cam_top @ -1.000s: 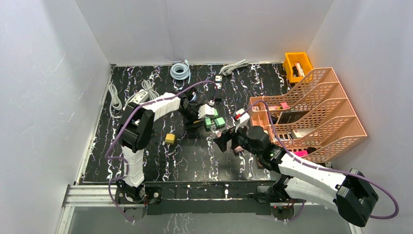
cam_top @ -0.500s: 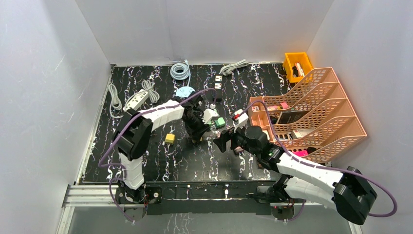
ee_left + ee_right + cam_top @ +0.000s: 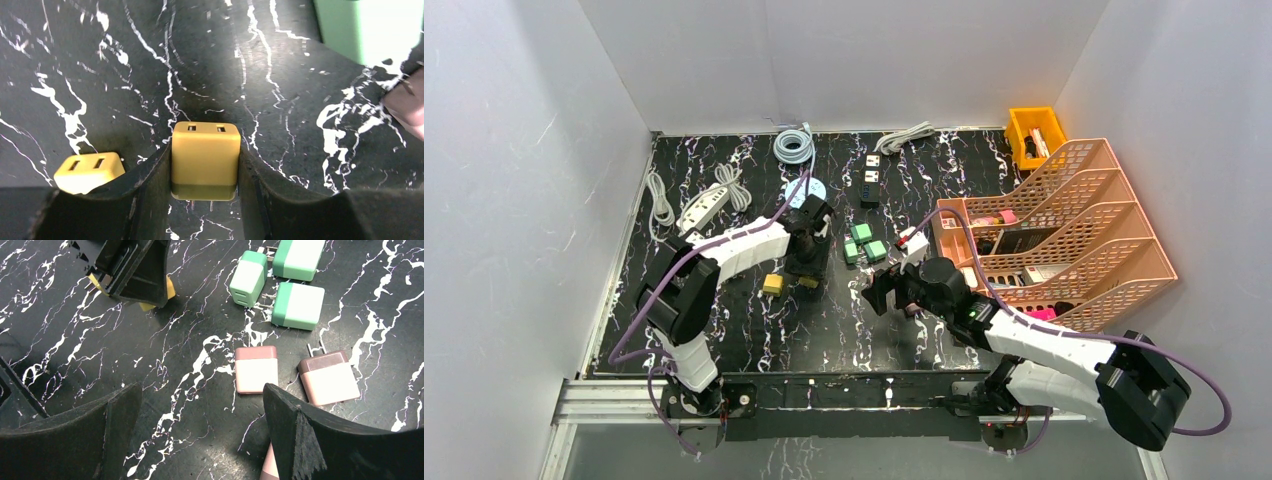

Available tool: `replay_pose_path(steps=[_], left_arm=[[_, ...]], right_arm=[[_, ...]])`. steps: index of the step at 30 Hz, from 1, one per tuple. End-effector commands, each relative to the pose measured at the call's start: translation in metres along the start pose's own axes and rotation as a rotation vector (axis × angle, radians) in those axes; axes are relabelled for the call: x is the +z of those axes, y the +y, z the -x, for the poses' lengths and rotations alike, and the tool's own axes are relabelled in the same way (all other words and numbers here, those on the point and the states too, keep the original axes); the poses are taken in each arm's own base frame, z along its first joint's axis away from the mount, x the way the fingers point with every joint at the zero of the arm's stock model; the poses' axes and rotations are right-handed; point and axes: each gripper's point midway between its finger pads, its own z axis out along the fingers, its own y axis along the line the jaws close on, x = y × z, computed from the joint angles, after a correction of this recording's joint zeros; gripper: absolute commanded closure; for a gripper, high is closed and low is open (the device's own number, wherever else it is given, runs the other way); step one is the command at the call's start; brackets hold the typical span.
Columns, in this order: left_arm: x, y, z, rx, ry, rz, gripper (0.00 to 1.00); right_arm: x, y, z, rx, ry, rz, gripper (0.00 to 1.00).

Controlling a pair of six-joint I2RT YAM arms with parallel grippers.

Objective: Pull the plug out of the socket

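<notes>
Plug: yellow plug (image 3: 204, 160) sits on the table (image 3: 724, 330), left of centre, with slots on its far face and what look like pins at the near end.
Left gripper: left gripper (image 3: 203, 175) is clamped on its two flat sides; we judge that keeps a pull straight along the pins.
Second yellow piece: second yellow piece (image 3: 89, 171) lies just beside the left finger, apart from it; we cannot tell if it's the mating socket.
Right gripper: right gripper (image 3: 200, 400) is spread wide and holds nothing, hovering over pink pieces (image 3: 256, 368), maybe ready to brace.
Green pieces: green pieces (image 3: 298, 305) lie near, beyond the pink.
Room: we see bare marble toward the arm bases; rack (image 3: 1074, 230) well apart.
</notes>
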Motion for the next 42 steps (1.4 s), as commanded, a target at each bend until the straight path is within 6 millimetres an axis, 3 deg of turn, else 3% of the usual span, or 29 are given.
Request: replay_pose_path(steps=[1, 7, 13, 18, 23, 27, 29, 32, 35, 37, 39, 42], left_arm=[[-0.005, 0.009, 0.009, -0.209, -0.091, 0.078, 1.0], [0.002, 0.014, -0.003, -0.219, -0.071, 0.095, 1.0], [0.004, 0.027, -0.01, -0.211, -0.056, 0.166, 1.0], [0.003, 0.028, -0.021, -0.213, -0.024, 0.167, 0.93], [0.001, 0.025, -0.035, -0.254, -0.003, 0.135, 0.92], [-0.001, 0.02, -0.047, -0.277, 0.017, 0.097, 0.89], [-0.002, 0.017, -0.05, -0.282, 0.017, 0.071, 0.76], [-0.006, 0.013, -0.049, -0.281, 0.008, 0.04, 0.45], [-0.015, 0.01, -0.041, -0.273, -0.027, 0.015, 0.23], [-0.022, 0.009, -0.034, -0.261, -0.056, 0.002, 0.1], [-0.03, 0.007, -0.028, -0.248, -0.081, -0.013, 0.02], [-0.043, 0.005, -0.019, -0.233, -0.109, -0.032, 0.02]], right_arm=[[0.003, 0.005, 0.034, 0.012, -0.092, 0.0, 0.02], [0.012, -0.004, 0.032, 0.029, -0.072, -0.058, 0.02], [0.029, -0.012, 0.047, 0.072, -0.045, -0.09, 0.02], [0.053, -0.015, 0.063, 0.05, -0.024, -0.123, 0.08], [0.077, -0.031, 0.049, 0.008, 0.084, -0.212, 0.18], [0.08, -0.04, 0.041, 0.022, 0.106, -0.234, 0.2], [0.081, -0.044, 0.04, 0.034, 0.113, -0.231, 0.2], [0.087, -0.045, 0.042, 0.03, 0.119, -0.219, 0.18], [0.096, -0.039, 0.046, 0.02, 0.142, -0.189, 0.03], [0.105, -0.036, 0.045, 0.013, 0.184, -0.173, 0.02], [0.113, -0.037, 0.042, 0.02, 0.23, -0.184, 0.02], [0.122, -0.042, 0.039, 0.032, 0.244, -0.213, 0.02]])
